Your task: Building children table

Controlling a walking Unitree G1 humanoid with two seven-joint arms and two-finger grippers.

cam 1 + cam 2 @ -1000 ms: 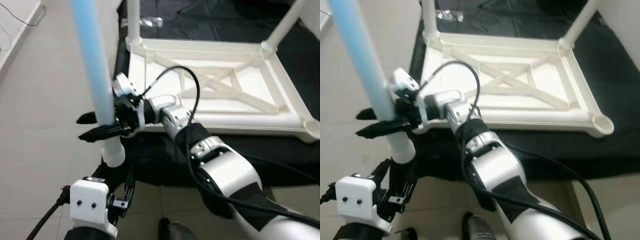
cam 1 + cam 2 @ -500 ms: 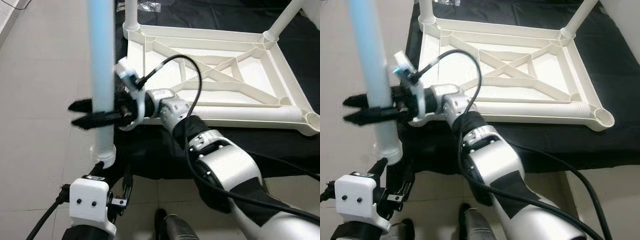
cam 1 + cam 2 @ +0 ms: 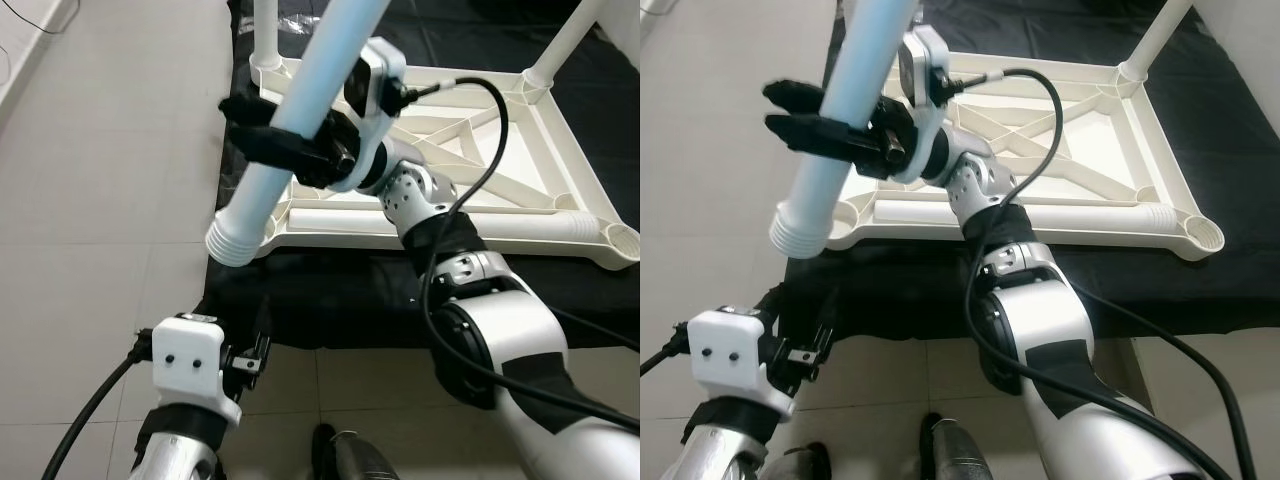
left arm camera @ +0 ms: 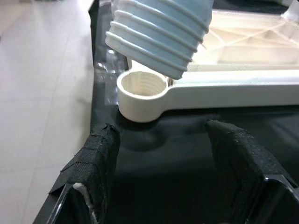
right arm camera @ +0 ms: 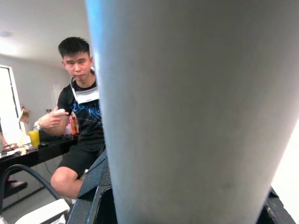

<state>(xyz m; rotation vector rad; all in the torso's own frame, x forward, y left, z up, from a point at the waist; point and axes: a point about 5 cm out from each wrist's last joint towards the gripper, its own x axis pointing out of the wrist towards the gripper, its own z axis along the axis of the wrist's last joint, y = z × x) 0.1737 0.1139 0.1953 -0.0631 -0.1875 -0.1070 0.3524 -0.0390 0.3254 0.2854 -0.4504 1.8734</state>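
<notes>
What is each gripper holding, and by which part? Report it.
Right gripper: long light-blue plastic table leg, gripped mid-shaft above its threaded end. Left gripper: open, holding nothing.

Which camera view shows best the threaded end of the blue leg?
The left wrist view: the threaded end hangs close, tilted, just above the empty corner socket. Both eye views show it smaller, from the side. The right wrist view shows smooth leg shaft.

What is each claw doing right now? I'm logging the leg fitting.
Right claw: shut on the light blue table leg.
Left claw: open, holding nothing, below the leg's threaded end.
</notes>
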